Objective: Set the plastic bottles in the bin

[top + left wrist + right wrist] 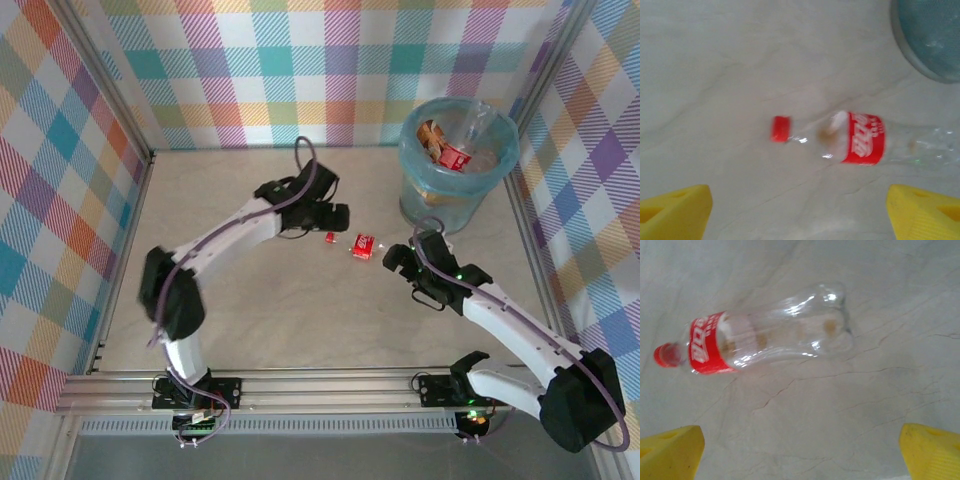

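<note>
A clear plastic bottle (362,245) with a red label and red cap lies on its side on the table, between my two grippers. My left gripper (335,216) hovers just left of its cap end, open, with nothing between the yellow fingertips (673,212); the bottle (860,140) lies ahead of them. My right gripper (400,256) is just right of the bottle's base, open and empty, and the bottle (775,335) lies beyond its fingertips (932,451). The bin (440,205), grey-blue with a light-blue liner, stands at the far right and holds a bottle and other rubbish.
Checkered walls close off the table at the back and on both sides. The bin's rounded wall (935,35) shows at the top right of the left wrist view. An aluminium rail (320,385) runs along the near edge by the arm bases.
</note>
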Tool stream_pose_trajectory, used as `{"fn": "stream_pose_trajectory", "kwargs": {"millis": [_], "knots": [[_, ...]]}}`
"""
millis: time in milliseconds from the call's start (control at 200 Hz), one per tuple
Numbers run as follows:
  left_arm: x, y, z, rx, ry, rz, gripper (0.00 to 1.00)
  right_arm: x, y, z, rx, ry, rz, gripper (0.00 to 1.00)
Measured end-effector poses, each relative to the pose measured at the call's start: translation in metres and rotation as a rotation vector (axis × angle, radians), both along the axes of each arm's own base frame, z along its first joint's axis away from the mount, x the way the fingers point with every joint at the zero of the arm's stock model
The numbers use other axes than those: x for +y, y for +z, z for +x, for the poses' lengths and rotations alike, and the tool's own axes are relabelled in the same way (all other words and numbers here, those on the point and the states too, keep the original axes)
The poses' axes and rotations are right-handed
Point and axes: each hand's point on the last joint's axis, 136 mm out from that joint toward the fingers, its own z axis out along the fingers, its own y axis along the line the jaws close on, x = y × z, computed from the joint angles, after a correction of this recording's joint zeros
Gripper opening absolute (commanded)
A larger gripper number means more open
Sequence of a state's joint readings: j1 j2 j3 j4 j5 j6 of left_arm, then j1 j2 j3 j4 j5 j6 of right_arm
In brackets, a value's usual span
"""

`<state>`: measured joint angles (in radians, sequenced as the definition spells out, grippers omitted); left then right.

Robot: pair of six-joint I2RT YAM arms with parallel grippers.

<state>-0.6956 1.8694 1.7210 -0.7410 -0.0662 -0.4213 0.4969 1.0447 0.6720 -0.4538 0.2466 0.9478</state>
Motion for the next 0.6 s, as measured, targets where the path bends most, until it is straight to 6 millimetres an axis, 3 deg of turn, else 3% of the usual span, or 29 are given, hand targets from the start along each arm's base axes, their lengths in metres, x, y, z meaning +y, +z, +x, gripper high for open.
{"fn": "stream_pose_trajectory", "kwargs": {"millis": [130, 315, 455, 600], "knots": [[-0.049, -0.025, 0.032, 0.057, -0.061, -0.07, 0.84, -0.008, -0.011, 0.007, 0.024, -0.061, 0.04, 1.0], [-0.086, -0.064, 0.054, 0.139, -0.104, -0.105, 0.84, -0.003, -0.02, 0.019, 0.045, -0.069, 0.088, 1.0], [-0.103, -0.088, 0.062, 0.186, -0.115, -0.127, 0.84, 0.002, -0.03, 0.025, 0.067, -0.058, 0.105, 1.0], [-0.102, -0.119, 0.051, 0.274, -0.106, -0.116, 0.84, 0.009, -0.043, 0.029, 0.098, -0.044, 0.123, 1.0]]}}
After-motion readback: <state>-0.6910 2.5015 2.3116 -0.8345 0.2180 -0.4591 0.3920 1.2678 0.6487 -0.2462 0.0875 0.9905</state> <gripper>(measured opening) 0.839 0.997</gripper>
